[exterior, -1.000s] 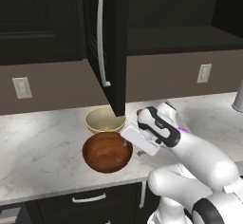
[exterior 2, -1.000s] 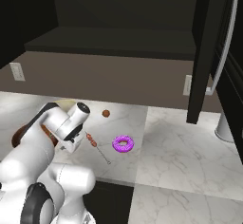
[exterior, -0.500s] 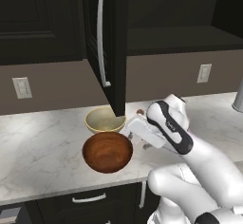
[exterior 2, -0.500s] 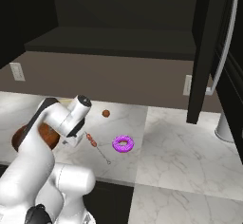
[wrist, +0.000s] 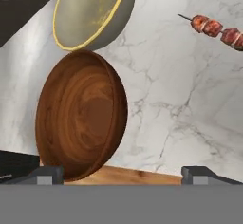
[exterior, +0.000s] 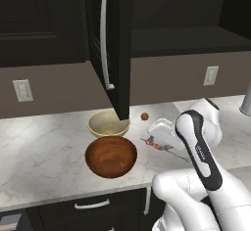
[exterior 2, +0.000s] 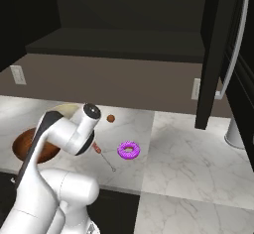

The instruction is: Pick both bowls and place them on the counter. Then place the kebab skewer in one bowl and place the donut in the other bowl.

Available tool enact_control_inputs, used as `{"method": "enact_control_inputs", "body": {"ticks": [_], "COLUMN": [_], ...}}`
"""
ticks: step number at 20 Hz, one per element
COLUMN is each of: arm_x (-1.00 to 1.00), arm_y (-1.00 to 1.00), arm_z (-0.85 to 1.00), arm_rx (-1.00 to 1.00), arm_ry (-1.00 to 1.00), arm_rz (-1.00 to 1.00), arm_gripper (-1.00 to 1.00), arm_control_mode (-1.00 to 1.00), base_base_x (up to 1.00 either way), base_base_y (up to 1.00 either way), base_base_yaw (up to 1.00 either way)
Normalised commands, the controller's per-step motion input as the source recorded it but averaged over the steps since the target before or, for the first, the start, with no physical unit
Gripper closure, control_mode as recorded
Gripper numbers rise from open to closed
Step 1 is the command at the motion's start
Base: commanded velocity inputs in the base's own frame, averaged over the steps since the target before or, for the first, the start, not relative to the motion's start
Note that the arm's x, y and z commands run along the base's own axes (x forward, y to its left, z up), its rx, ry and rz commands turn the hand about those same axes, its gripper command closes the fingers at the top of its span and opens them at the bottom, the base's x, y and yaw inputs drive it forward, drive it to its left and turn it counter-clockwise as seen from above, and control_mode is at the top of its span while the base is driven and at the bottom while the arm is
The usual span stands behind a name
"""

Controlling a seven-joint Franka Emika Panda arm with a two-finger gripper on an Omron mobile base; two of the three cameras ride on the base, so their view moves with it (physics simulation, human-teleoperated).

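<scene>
An open dark cabinet door (exterior: 115,44) hangs over the cream bowl (exterior: 108,123), which touches the brown bowl (exterior: 111,156) on the tabletop (exterior: 39,147). A small brown ball (exterior 2: 110,118) lies near the donut (exterior 2: 128,150). The end effector (wrist: 121,173), fingers spread wide and empty, hovers just beside the brown bowl, kebab skewer (wrist: 216,28) well apart. The arm has risen since earlier.

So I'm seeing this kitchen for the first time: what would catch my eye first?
Probably the two bowls side by side on the white marble counter: a dark reddish-brown bowl near the front edge and a pale cream-yellow bowl just behind it, both empty. Next, the bright purple donut lying on the counter, with the kebab skewer just left of it in the right base view.
</scene>
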Motion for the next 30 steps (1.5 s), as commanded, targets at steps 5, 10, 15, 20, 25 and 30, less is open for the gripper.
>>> {"method": "enact_control_inputs", "body": {"ticks": [5, 10, 15, 20, 25, 30], "arm_x": [-0.2, 0.01, 0.12, 0.29, 0.43, 0.43], "arm_y": [-0.43, -0.33, -0.21, -0.04, -0.03, -0.02], "arm_z": [0.18, 0.21, 0.01, -0.27, -0.21, -0.12], "arm_rx": [-0.07, -0.14, -0.23, -0.25, -0.19, -0.17], "arm_ry": [-0.13, 0.01, 0.02, -0.08, 0.03, 0.23], "arm_rz": [0.12, 0.05, 0.01, 0.07, 0.12, 0.18], "arm_gripper": [-1.0, -1.0, -1.0, -1.0, -1.0, -1.0], "arm_control_mode": [-1.0, -1.0, -1.0, -1.0, -1.0, -1.0], "base_base_x": [0.0, 0.0, 0.0, 0.0, 0.0, 0.0], "base_base_y": [0.0, 0.0, 0.0, 0.0, 0.0, 0.0], "base_base_yaw": [0.0, 0.0, 0.0, 0.0, 0.0, 0.0]}}
